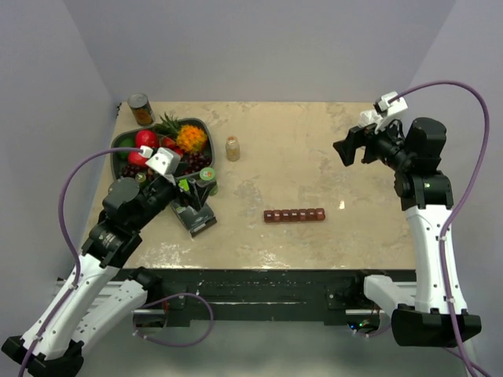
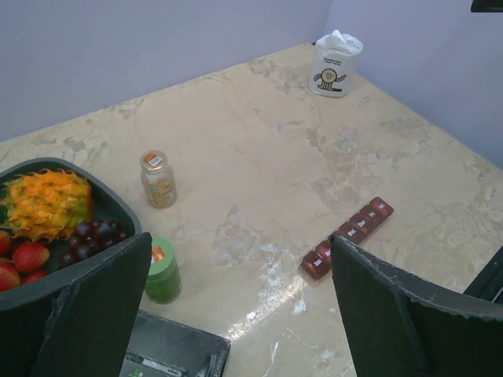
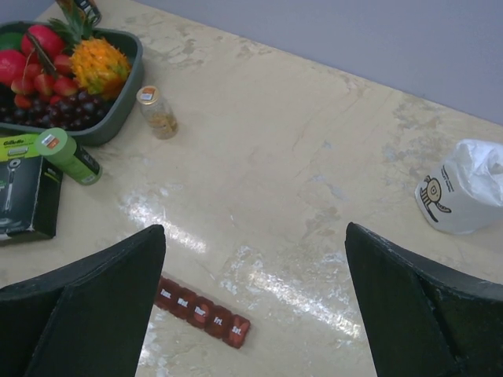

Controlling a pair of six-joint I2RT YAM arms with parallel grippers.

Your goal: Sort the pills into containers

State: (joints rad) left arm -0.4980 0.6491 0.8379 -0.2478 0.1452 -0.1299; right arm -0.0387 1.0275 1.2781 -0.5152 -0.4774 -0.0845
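Both my grippers are open wide w/ nothing in them. My L gripper (image 2: 240,239) hangs over the near-left part of the table (image 1: 314,141), and my R gripper (image 3: 251,229) is up high on the right side. I think I'm right at the start, bc no pill is out yet. The pills (image 2: 161,191) look like gold bits inside the little bottle (image 2: 159,179), but they're too small to tell for sure. The bottle stands up straight near the fruit bowl (image 2: 126,216), not touching it, w/ its pale cap on. The red strip (image 1: 295,214) lies flat in the middle of the table, near the front edge & well apart from the bottle. It's dark red, see-through, w/ seven small boxes in a row & white words on the lids, which all look shut. To do this well, I'd go slow: one gripper holds the bottle by its sides, the other turns the cap. The lids need to come up first, I think. The strip is light & may slide, so I'd press down on it gently.
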